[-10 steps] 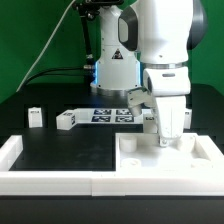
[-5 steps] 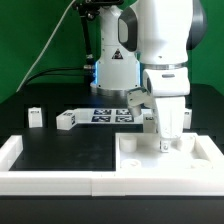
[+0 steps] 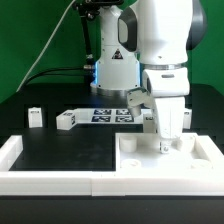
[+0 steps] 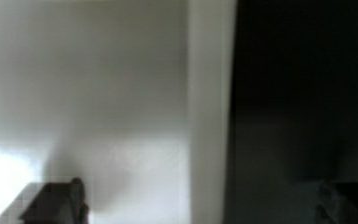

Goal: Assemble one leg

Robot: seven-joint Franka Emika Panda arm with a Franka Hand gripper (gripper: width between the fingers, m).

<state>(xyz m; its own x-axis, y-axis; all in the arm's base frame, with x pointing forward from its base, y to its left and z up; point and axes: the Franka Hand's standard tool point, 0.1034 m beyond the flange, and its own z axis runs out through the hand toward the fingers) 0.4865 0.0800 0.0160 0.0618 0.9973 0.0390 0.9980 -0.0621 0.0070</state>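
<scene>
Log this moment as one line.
arm: gripper low at white plate | grasp: unclear | outer leg, inner leg: loose, exterior view's left | wrist view: blurred

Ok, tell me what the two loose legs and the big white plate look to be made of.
The leg nearest the exterior view's left edge and the leg next to it: probably hard plastic, opaque white, matte, crisp blocky edges, dark tags. The plate: seemingly the same white plastic, an even matte face with no grain or shine. Too small to be sure.
</scene>
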